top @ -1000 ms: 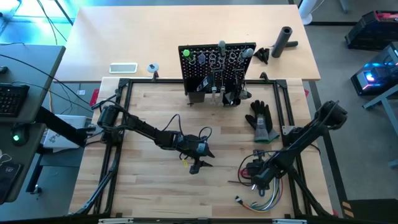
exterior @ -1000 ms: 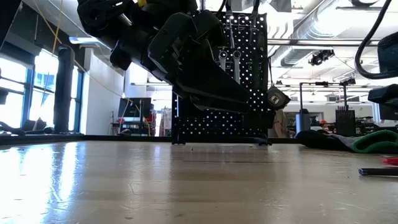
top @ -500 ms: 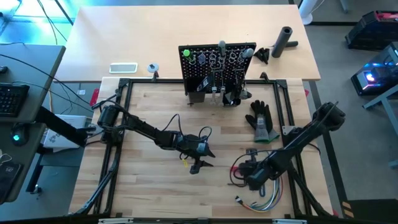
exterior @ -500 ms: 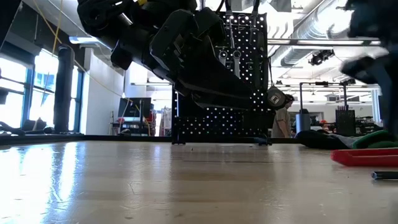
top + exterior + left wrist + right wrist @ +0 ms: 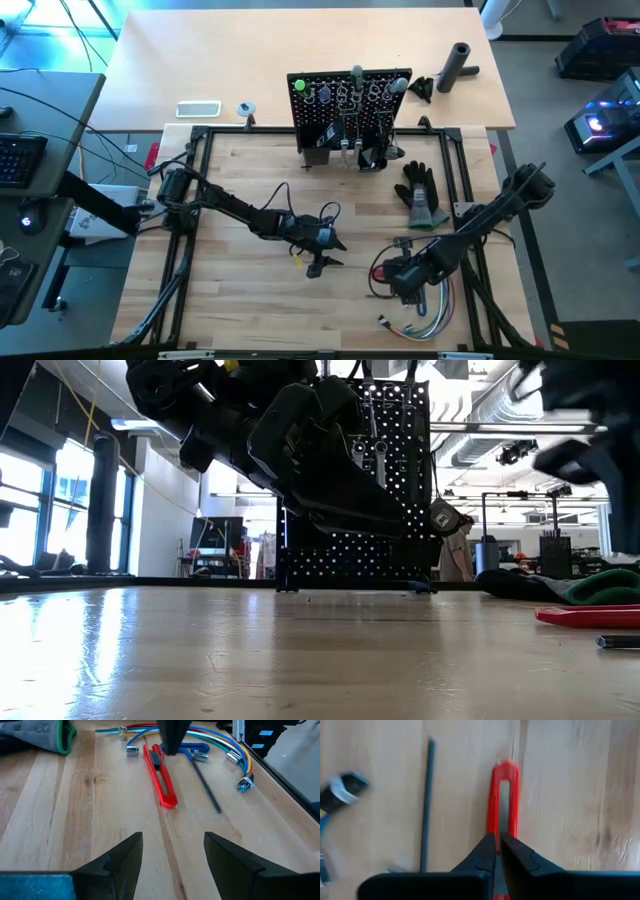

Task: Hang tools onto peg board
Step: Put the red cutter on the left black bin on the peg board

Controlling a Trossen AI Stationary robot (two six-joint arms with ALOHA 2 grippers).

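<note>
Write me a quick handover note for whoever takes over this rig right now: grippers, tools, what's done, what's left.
Right gripper: jaws shut, empty, above the red-handled tool, low at the table's right front, beside the coloured wires.
Left gripper: open, empty, waiting mid-table.
Done: several tools hang on the peg board.
Left: hang the red-handled tool, then the thin dark rod lying next to it.
The black glove stays on the table.

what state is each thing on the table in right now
right pincer: shut, holding nothing, above the red-handled tool, low at the table
left pincer: open, holding nothing, mid-table
peg board: upright, tools hanging on it
black glove: lying flat near the board
coloured wires: loose on the table beside the red tool
thin black rod: lying flat next to the red tool
</note>
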